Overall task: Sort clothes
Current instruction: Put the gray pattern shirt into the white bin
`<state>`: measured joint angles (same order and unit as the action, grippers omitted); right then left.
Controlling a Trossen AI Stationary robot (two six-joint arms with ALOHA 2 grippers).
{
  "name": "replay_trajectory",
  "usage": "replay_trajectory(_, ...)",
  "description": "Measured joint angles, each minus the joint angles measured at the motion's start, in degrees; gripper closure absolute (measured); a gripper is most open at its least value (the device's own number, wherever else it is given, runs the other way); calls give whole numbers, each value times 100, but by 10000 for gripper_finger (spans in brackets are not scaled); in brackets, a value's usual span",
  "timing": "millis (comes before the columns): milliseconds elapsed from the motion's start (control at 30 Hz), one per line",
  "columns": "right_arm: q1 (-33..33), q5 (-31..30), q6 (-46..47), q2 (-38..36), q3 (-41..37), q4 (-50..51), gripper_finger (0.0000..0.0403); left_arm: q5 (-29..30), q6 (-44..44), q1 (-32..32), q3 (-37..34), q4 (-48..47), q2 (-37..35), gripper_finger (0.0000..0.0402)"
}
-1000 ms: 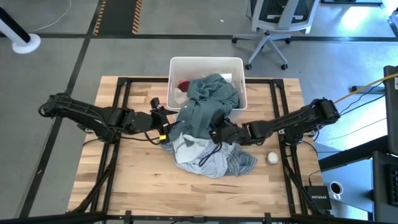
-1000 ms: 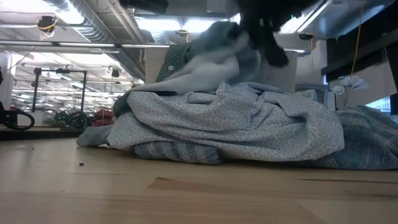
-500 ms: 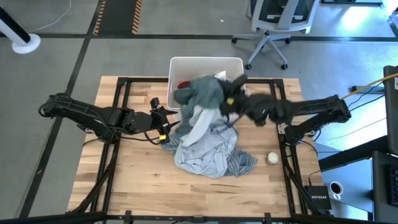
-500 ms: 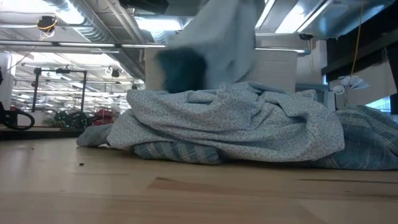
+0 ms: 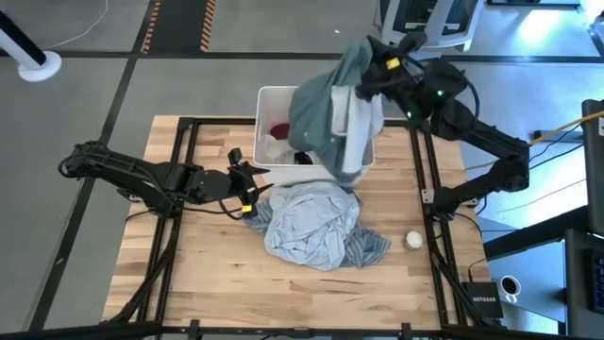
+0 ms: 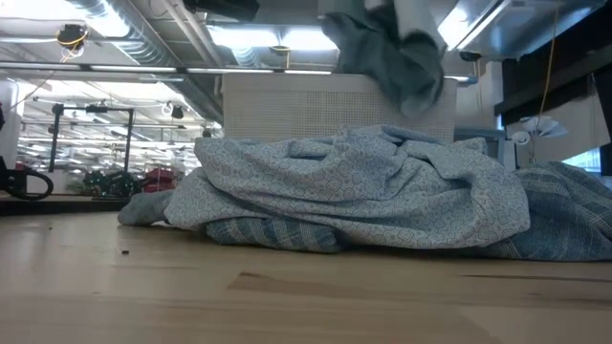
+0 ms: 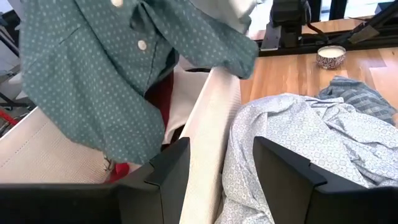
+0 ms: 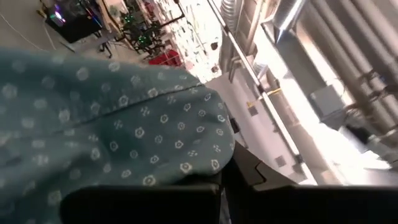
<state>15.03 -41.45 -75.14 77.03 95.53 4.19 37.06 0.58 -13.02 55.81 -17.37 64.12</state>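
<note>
My right gripper (image 5: 376, 62) is raised high over the far right corner of the white tub (image 5: 267, 94) and is shut on a teal dotted shirt (image 5: 321, 113). The shirt also shows in the low view (image 6: 392, 53) and the left wrist view (image 7: 93, 68). A pile of pale blue-grey and striped shirts (image 5: 316, 222) lies on the table in front of the tub. A red piece (image 5: 279, 129) and white pieces lie inside the tub. My left gripper (image 5: 247, 195) is open, raised over the pile's left edge; its fingers (image 7: 168, 174) point at the tub's near wall. My right gripper holds a bunch of the teal shirt at its top (image 8: 186, 155); one layer or several, I cannot tell. The shirt hangs slack below the gripper, clear of the pile, over the tub (image 5: 330, 142). My left gripper is clear of the pile's edge.
A small candle in a patterned tin stands on the table to the right of the pile. Black frame rails (image 5: 189, 151) run along the table's sides. Bare wood (image 5: 208, 274) lies at the near left. An office chair (image 5: 415, 38) stands beyond the table.
My right gripper has risen steeply and gone toward the table's far right, staying shut on the teal shirt. The shirt has been pulled off the top of the pile, lifted clear, and now hangs over the tub. The pale pile stays where it was.
</note>
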Motion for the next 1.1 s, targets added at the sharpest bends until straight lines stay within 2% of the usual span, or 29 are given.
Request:
replay_trajectory(233,559,617,727,160,-7,-95,397,0,11,0,0,110,0,231)
replay_trajectory(433,568,1131,914,394,-5,-1171,395,2,184,7,0,379,0,231)
replay_trajectory(633,584,1318,896,610,-7,-2359,394,1,201,7,0,368,13,231)
replay_trajectory(800,653,2000,897,626,-4,-2172,394,1,178,-3,0,330,13,231)
replay_trajectory(933,834,2066,866,650,-7,-2183,393,0,177,-4,0,331,13,231)
replay_trajectory(1000,1031,1994,727,700,8,-2708,393,0,124,2,0,353,13,231)
replay_trajectory(1100,1309,2084,1334,697,95,-3147,393,0,100,2,0,575,13,231)
